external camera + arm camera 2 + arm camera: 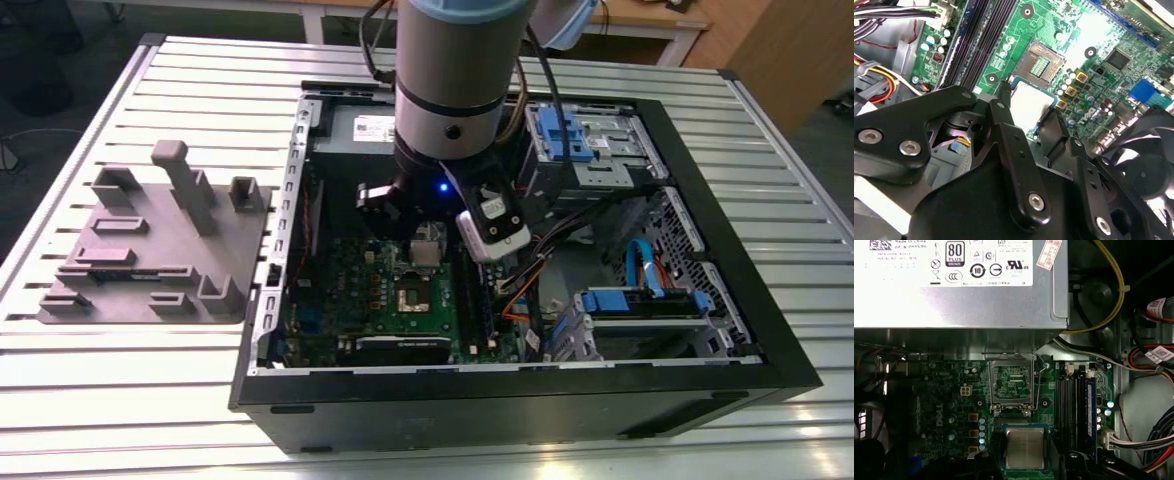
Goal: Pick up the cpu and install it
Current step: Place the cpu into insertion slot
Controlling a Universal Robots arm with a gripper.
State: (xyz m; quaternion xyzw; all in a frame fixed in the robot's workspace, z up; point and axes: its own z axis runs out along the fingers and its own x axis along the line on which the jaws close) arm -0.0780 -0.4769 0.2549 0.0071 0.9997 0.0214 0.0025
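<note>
In the exterior view the arm (454, 80) covers much of the open computer case (747, 330). Its wrist hides the jaws' tips, and a small pale patch just under it may be the cpu, though I cannot be sure from there. The top of the arm is cut off by the frame's edge.

In the second wrist view the black jaws' links hide much of the motherboard (1104, 100), and one corner of the cpu (1030, 102) lies behind a jaw. In the first wrist view only the jaws' dark tips show, and they are cut off at the frame's edge.

The arm reaches steeply down into the case, with the wrist over the board's middle. The jaws are closed on the cpu, one on each of two opposite edges. It is held level, silvery top up, in the air above the socket (1013, 385) and not in it. The socket's metal frame stands open, with the contact field bare.

The big grey power supply (954, 300) sits past the socket, and the memory slots (1066, 400) run alongside it. The case stands on a slatted metal surface (134, 400), and a grey fixture tray (160, 250) lies on the exterior view's left.
</note>
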